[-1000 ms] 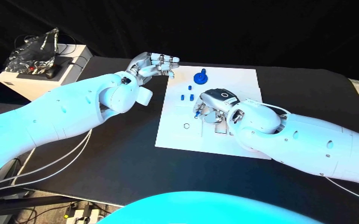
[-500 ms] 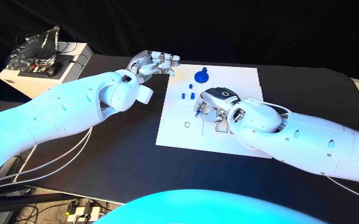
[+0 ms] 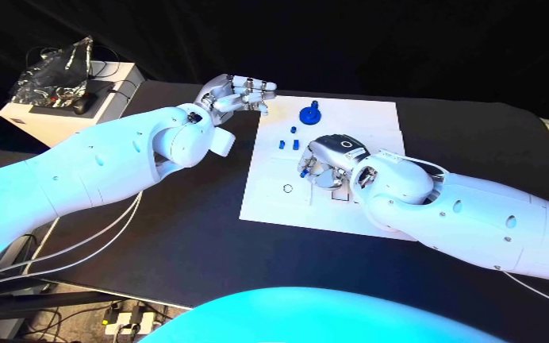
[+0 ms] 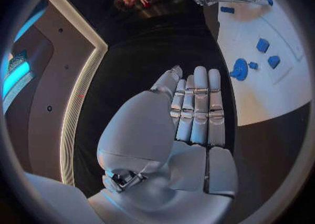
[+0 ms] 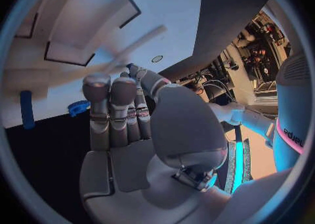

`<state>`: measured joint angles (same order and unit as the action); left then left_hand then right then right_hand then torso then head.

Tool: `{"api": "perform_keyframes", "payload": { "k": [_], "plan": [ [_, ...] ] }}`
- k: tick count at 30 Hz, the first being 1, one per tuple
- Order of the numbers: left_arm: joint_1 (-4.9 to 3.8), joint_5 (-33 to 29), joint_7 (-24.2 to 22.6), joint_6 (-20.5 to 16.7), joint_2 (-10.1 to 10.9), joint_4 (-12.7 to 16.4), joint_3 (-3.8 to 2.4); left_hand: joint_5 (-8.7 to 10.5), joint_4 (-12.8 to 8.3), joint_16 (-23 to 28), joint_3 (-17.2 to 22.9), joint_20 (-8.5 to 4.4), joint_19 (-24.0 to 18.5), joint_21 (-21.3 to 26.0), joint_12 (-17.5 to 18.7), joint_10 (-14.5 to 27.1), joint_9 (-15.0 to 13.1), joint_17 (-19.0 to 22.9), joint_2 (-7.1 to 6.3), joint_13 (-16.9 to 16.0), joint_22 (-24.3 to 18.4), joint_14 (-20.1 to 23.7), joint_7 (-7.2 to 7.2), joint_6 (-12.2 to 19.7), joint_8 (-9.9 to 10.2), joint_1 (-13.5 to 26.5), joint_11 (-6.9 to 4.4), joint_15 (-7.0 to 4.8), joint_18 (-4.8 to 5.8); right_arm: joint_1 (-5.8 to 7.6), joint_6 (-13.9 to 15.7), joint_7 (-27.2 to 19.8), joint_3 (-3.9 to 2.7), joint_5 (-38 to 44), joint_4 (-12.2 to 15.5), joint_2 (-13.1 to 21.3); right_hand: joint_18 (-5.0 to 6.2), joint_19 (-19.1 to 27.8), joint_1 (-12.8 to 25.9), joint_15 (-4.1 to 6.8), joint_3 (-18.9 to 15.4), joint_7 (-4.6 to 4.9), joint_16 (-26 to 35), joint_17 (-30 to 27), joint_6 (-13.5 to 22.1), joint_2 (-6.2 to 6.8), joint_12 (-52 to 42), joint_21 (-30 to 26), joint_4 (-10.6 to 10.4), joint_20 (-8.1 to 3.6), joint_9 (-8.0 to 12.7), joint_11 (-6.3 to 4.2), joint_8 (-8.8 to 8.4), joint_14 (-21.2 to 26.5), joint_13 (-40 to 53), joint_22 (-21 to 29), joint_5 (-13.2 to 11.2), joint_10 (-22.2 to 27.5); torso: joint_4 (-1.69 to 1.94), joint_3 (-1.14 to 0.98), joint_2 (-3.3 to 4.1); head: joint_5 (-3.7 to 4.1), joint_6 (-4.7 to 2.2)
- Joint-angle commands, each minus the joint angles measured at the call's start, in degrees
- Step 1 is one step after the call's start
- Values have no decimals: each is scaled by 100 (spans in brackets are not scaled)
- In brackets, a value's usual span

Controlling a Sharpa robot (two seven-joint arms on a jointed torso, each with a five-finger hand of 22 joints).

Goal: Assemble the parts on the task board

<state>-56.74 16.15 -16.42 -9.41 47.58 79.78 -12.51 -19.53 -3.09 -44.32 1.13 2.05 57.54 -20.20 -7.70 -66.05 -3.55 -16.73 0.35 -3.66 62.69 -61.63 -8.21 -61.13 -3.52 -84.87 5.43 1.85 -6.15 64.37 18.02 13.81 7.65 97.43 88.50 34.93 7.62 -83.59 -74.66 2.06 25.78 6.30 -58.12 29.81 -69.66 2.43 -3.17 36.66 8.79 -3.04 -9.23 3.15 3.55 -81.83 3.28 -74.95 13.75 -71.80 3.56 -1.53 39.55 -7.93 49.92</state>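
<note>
Looking down from the head camera, the white task board (image 3: 343, 200) lay in the middle of the black table (image 3: 171, 232). The right hand (image 3: 326, 160) hovered low over the board's centre, fingers curled downward, with a small blue part (image 3: 303, 171) showing at the fingertips; whether it was pinched or merely touched could not be told from this angle. The left hand (image 3: 237, 95) hung over the table just beside the board's far left corner, fingers bent and held together, nothing in them. A larger round blue part (image 3: 309, 112) stood near the board's far edge, two small blue parts (image 3: 286, 144) lay between it and the right hand, and a tiny one (image 3: 292, 130) sat just beyond those. A small ring mark (image 3: 286, 190) showed on the board's left side. A white box with cables (image 3: 63, 105) stood off the table's far left.

Left wrist view: the left hand (image 4: 190, 124) was flat, fingers (image 4: 197, 103) straight and pressed side by side, empty, above dark table. The task board (image 4: 275, 92) lay alongside, carrying the round blue part (image 4: 239, 69) and several small blue parts (image 4: 268, 53).

Right wrist view: the right hand (image 5: 131, 124) had its fingers (image 5: 108, 103) close together, tips against the white board (image 5: 79, 40). A blue part (image 5: 79, 107) sat beside the fingers, another blue part (image 5: 26, 109) well apart; any grip stayed hidden.
</note>
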Motion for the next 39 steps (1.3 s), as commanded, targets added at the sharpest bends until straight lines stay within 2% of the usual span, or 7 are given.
{"api": "perform_keyframes", "payload": {
  "k": [1, 7, 25, 29, 34, 39],
  "plan": [
    [1, -29, -34, 20, -6, 10, -6, -11, -22, 31, -7, 8, 30, 26, 36, 2, -9, -6, 21, 8, 7, -36, -15, -8, -17, 53, 22, 1, 30, -6, -103, -22, 1, 72, 6, -2, 69, -259, 5, 24, 17, -5, -32, -8, -45, -44, -18, -2, 3, 5, -5, 4, 20, 31, 10, -433, 19, -31, -2, 3, -2, -6, 6],
    [1, -29, -28, 26, -4, 7, -6, -11, -22, 31, -7, 8, 30, 26, 36, 2, -9, -6, 21, 8, 7, -36, -15, -8, -17, 53, 22, 1, 30, -6, -50, -21, 1, 94, 18, -3, 69, -259, 5, 24, 17, -5, -32, -8, -45, -44, -18, -2, 3, 5, -5, 4, 20, 31, 10, -433, 19, -31, 1, 3, -4, -17, 8],
    [0, -29, -11, 33, 6, 20, -6, -9, -14, 35, -1, 11, 50, 75, 30, 6, -9, -9, 19, 7, 33, -36, -14, -9, -17, 57, 22, 2, 29, -6, -341, 44, 2, 143, -98, -78, 73, -252, 17, 18, -31, -2, -15, -16, -36, -33, -19, -75, -9, 10, 13, 10, 19, 38, 10, -423, 39, -6, -5, 7, -4, -21, 8],
    [0, -29, -9, 36, 7, 24, -6, -9, -14, 35, -1, 11, 50, 75, 30, 6, -9, -9, 19, 7, 33, -36, -14, -9, -17, 57, 22, 2, 29, -14, -337, 10, 14, 135, -153, -129, 79, -248, 15, 15, -81, 3, 7, -29, -20, -32, -19, -130, -17, 13, 34, 16, 16, 39, 10, -412, 58, 17, 9, 6, 0, -28, 8],
    [0, -29, -6, 37, 12, 23, -6, -10, -16, 38, 5, 10, 57, 88, 27, 3, -9, -9, 23, 7, 44, -36, -12, -14, -18, 48, 20, 1, 28, -37, -222, -75, 31, 99, -165, -153, 91, -243, 67, -9, -329, 6, 37, -47, 67, 86, -21, -237, -67, 32, 134, 41, 12, 31, 10, -392, 212, 125, 2, 5, -6, -41, 8],
    [0, -29, -1, 40, 14, 21, -6, -10, -16, 38, 5, 10, 57, 88, 27, 3, -9, -9, 23, 7, 44, -36, -12, -14, -18, 48, 20, 1, 28, -46, -150, -111, 36, 80, -139, -136, 99, -261, 45, -15, -512, 17, 41, -49, 84, 125, -19, -278, -107, 41, 274, 57, 10, 30, 10, -390, 249, 159, -1, 9, -1, -44, 8]
  ]
}}
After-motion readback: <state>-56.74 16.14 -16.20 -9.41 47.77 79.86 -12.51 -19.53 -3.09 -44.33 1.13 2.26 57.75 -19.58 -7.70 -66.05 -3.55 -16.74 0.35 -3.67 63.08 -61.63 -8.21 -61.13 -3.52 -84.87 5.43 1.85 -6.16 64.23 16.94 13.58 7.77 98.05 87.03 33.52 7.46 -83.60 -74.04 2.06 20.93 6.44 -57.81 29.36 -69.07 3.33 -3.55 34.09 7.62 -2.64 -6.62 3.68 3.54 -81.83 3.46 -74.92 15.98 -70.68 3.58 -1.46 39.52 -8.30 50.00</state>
